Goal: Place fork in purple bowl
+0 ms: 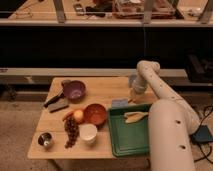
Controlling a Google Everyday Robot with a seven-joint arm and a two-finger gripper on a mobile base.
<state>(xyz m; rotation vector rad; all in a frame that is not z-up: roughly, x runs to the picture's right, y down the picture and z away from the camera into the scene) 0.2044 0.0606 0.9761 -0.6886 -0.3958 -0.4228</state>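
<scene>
We are seeing the gripper (132,95) hovering over the slim fork (130,100) beside the green tray (119,145), its grip impossible to tell, while the distant purple bowl (75,90) is holding no fork.

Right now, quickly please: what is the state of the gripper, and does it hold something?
Gripper: low over the right side of the table, near the green tray; whether it is open, closed or holding something cannot be told.

One high view from the near edge looks down across the whole tabletop (107,87), mid-range, end effector (133,98) by its right edge.
</scene>
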